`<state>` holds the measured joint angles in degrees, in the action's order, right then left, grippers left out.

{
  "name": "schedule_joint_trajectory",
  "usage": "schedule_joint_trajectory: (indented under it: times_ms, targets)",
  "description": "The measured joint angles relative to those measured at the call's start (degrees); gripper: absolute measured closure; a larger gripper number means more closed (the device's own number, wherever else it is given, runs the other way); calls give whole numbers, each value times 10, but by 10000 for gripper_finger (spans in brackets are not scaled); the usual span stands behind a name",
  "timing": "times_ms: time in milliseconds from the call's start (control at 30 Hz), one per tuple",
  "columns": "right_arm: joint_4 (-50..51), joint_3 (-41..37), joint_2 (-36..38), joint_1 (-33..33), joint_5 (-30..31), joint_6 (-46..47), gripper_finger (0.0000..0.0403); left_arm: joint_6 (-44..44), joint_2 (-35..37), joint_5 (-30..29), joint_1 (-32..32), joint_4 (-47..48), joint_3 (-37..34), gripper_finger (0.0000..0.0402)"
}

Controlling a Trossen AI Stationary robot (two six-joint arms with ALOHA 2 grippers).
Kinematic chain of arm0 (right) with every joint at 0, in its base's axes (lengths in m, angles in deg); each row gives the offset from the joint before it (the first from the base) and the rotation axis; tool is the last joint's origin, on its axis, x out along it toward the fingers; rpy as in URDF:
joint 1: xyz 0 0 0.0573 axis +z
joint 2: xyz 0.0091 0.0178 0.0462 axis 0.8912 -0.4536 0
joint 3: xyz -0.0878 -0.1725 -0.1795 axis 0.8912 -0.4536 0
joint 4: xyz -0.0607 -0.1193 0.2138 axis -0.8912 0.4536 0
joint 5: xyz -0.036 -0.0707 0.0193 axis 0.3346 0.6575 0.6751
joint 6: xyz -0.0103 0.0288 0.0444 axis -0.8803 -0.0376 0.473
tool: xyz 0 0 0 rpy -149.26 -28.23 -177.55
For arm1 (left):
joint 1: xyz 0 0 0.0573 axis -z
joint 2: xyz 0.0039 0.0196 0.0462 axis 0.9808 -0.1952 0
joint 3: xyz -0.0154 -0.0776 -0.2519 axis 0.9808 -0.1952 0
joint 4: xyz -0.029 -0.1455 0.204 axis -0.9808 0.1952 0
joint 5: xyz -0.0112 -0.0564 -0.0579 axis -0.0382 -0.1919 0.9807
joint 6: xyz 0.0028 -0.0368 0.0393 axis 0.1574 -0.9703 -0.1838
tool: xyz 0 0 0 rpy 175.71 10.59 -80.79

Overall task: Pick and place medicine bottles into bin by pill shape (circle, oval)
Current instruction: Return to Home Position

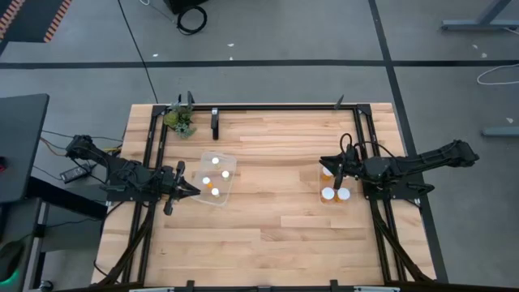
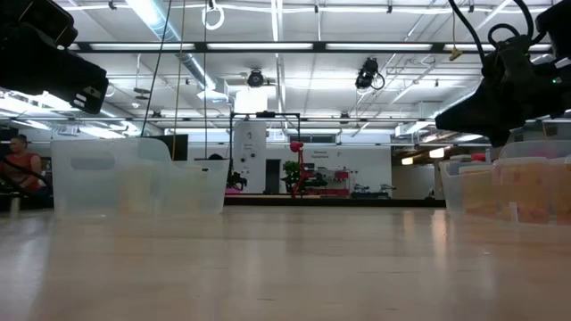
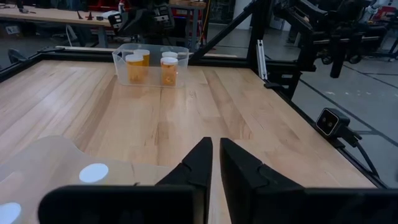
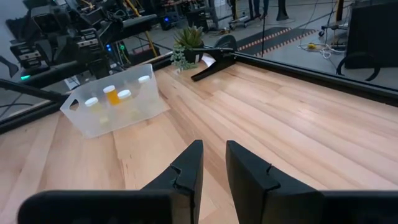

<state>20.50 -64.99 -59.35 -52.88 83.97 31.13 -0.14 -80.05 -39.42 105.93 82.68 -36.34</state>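
Tools empty, both poised over the worktop (image 1: 276, 211) by the bins.
My left tool (image 3: 216, 142), pinched nearly closed on nothing, sits just beside the left bin (image 4: 127, 121), which holds four white-capped medicine bottles (image 4: 111, 94). My right tool (image 4: 214, 144), fingers slightly parted, hovers at the right bin (image 3: 183, 68), which holds more bottles.

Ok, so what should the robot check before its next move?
1. Left gripper holds nothing: ok.
2. Right gripper holds nothing: ok.
3. Left bin has four white-capped bottles inside: ok.
4. Right bin has its bottles standing upright inside: ok.
5. No bottle left out on the table: ok.
6. Round and oval pills each in the proper bin: cannot tell.
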Motion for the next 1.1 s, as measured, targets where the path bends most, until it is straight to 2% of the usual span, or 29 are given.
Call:
schedule_joint_trajectory:
  times_ms: [300,600,1100]
  targets:
    - [0,0,0,0,0,0,327,0,0,0,0,0,0,371]
    - [0,0,0,0,0,0,327,0,0,0,0,0,0,361]
    - [0,0,0,0,0,0,327,0,0,0,0,0,0,366]
